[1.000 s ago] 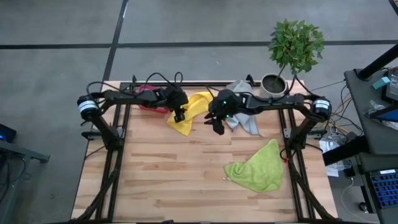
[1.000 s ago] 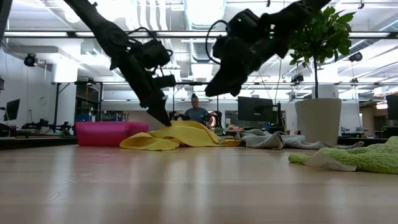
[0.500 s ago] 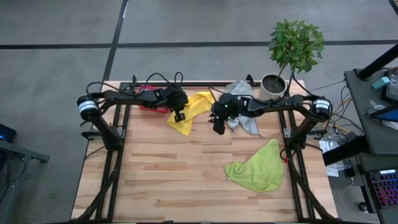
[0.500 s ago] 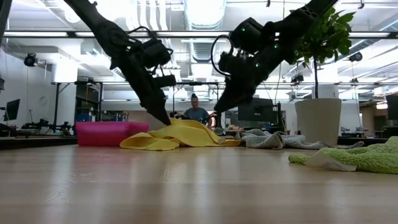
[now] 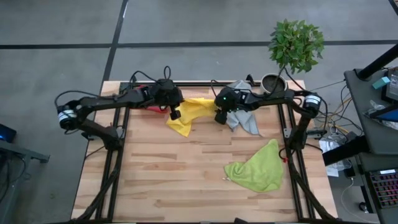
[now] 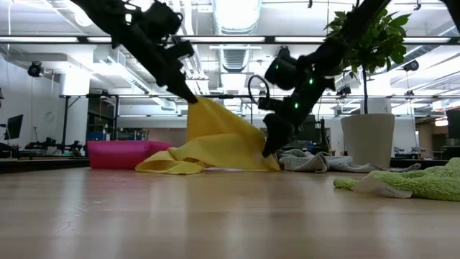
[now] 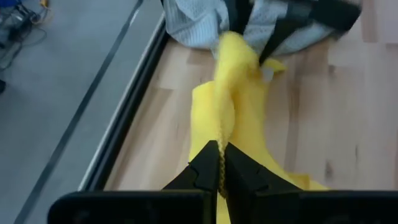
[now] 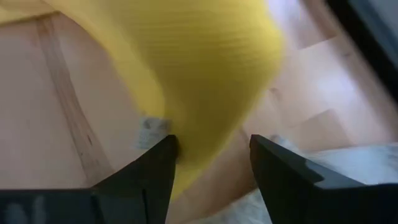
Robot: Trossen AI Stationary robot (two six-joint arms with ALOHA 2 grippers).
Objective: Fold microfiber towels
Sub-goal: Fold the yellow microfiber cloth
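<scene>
A yellow towel (image 5: 194, 111) lies near the table's far edge, one part of it raised into a peak (image 6: 205, 115) while its lower folds (image 6: 172, 165) rest on the wood. My left gripper (image 6: 190, 96) is shut on that peak. My right gripper (image 6: 272, 150) is low at the towel's right end, open, with a yellow corner (image 8: 211, 93) and its white tag (image 8: 149, 132) between the fingers. A grey towel (image 5: 246, 119) lies crumpled just right of it. A lime green towel (image 5: 258, 168) lies at the near right. My left gripper pinches a narrow edge of the yellow towel (image 7: 219, 146) between its two shut fingers, slanting down from the upper left. The cloth hangs from the fingers like a tent, and its lower part stays on the table. My right gripper: I cannot tell whether its open fingers touch the corner.
A pink-red bin (image 6: 118, 153) stands at the far left behind my left arm. A potted plant (image 5: 273, 84) stands at the far right corner. Bare wood spreads over the table's near left and middle (image 5: 168, 174).
My left gripper has taken hold of the yellow towel and gone up and a little toward the far edge, pulling one part up into a peak while the rest stays on the table. My right gripper has come down to the towel's right end.
</scene>
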